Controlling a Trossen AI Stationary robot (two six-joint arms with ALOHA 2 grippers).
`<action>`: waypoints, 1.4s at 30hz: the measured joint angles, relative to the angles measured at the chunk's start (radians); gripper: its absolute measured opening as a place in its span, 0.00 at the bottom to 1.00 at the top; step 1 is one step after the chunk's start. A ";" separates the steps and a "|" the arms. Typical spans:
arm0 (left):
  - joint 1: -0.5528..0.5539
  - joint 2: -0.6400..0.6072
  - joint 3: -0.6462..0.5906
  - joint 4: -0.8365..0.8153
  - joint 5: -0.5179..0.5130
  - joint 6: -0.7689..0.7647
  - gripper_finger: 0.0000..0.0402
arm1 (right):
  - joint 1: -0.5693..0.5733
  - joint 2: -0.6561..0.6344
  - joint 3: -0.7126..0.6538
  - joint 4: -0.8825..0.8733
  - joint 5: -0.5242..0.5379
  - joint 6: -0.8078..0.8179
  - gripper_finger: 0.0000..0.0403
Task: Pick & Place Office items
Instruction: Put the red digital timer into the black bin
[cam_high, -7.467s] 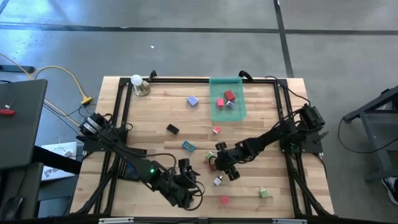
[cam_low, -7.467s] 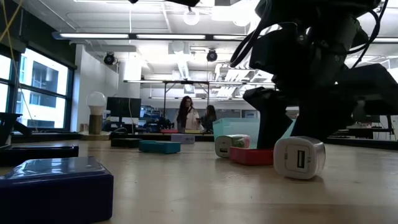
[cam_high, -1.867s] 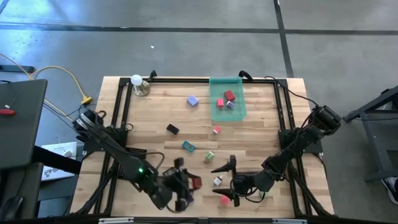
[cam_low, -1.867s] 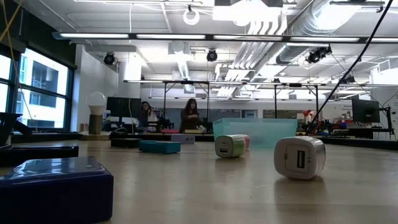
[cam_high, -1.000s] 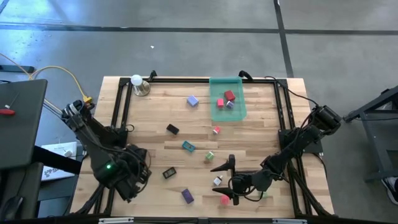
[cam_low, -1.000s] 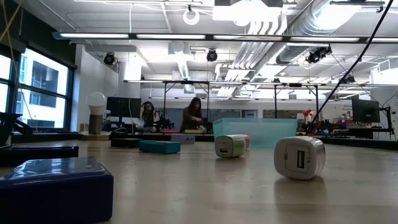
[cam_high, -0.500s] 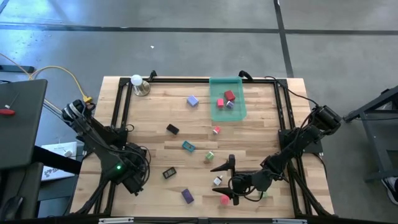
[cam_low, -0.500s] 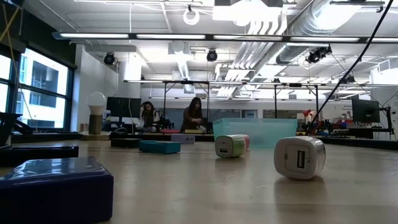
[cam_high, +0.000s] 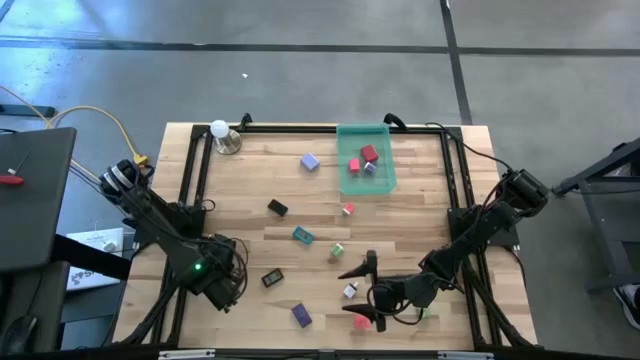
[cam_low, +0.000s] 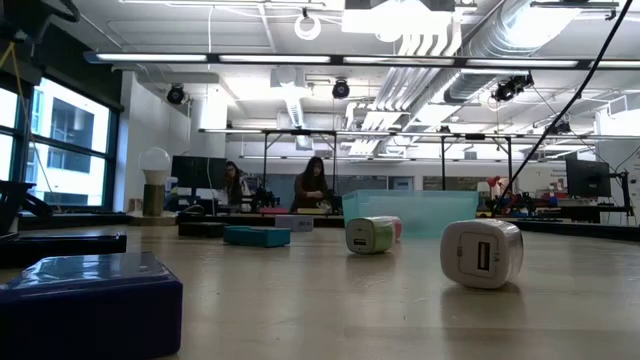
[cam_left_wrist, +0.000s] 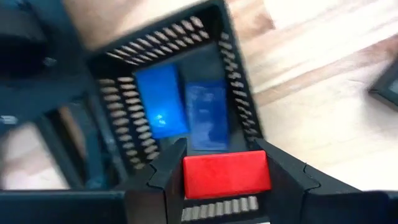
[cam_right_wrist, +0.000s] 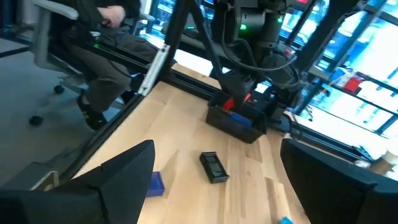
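Left gripper clamped on the red block, poised right above the black tray for the drop; right gripper waiting, fingers apart, mid-table.

The left wrist view is blurred; the red block between the fingers hides part of the black tray's rim.
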 joint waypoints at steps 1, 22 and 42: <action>-0.006 0.000 -0.006 0.021 -0.002 -0.010 0.37 | 0.000 0.000 0.000 0.000 -0.008 0.000 0.84; -0.092 0.000 -0.111 0.138 -0.002 -0.182 0.40 | 0.000 0.000 0.000 0.001 -0.017 0.000 0.84; -0.092 0.047 -0.111 0.142 0.028 -0.227 0.40 | 0.000 0.000 0.000 0.001 -0.018 0.000 0.84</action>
